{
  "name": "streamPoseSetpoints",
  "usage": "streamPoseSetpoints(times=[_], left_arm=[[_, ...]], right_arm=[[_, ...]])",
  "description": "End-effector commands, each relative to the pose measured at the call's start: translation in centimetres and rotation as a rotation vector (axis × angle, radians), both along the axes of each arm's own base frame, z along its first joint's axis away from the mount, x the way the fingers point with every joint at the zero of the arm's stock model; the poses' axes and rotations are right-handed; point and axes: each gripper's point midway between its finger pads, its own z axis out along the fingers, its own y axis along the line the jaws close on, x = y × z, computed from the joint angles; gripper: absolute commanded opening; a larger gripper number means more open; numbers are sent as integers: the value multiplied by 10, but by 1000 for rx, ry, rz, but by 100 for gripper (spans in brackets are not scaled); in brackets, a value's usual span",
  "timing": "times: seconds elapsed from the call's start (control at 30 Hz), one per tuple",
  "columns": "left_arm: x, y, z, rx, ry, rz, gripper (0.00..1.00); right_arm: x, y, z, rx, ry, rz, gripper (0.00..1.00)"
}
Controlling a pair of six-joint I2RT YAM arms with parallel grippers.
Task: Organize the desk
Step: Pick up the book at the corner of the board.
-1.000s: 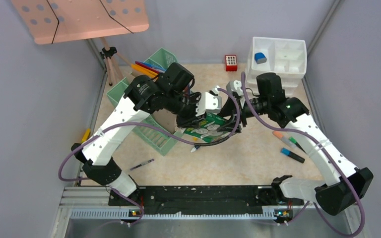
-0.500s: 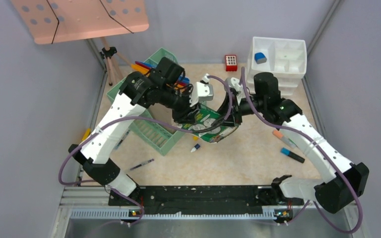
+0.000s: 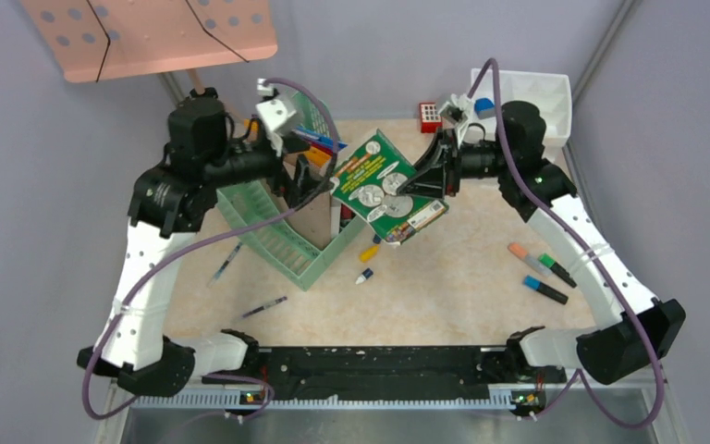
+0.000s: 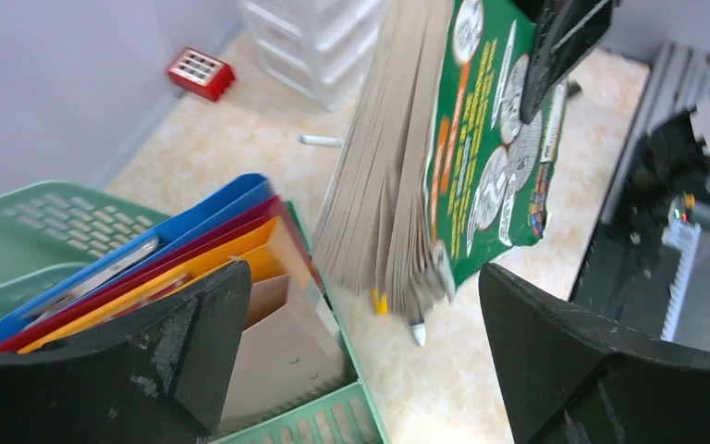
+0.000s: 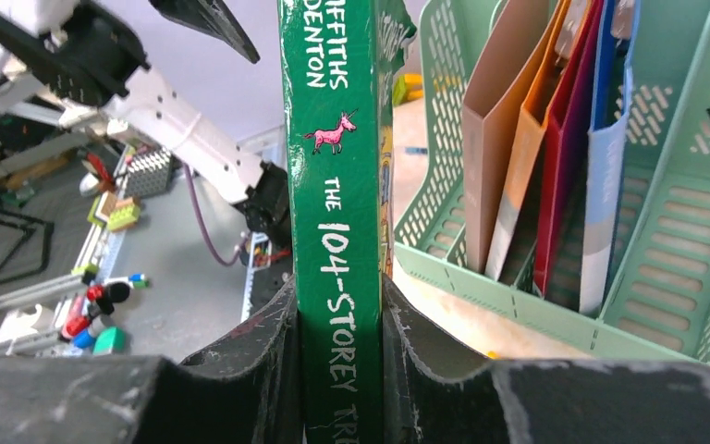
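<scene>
Nearest me runs the black-and-silver rail along the front edge of the desk, whose beige top spreads between the grey walls. Two thin pens lie on it to my left, three markers to my right. A small white-and-blue piece lies mid-desk, maybe a capped pen; it is too small to tell. Above it my right pincer is clenched on the spine of a green book, held clear of the desk and tilted. My left pincer stands released, jaws wide, holding nothing, over the green file tray of coloured folders. Farthest back sit a red block and white drawers.
</scene>
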Motion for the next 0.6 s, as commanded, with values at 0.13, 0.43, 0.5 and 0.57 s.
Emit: streamPoseSetpoints(times=[0.13,0.43,0.5,0.57], left_arm=[[8,22,54,-326,-15,156,98],[23,-9,50,-536,224,24,98],[26,-15,54,-567,244,-13,98],[30,-18,59,-593,248,-33,98]], right_arm=[[27,-10,90,165,-38,-129,0],[40,-20,134,374,102,-119,0],[43,-23,135,390,121,-123,0],[46,-25,134,392,130,-130,0]])
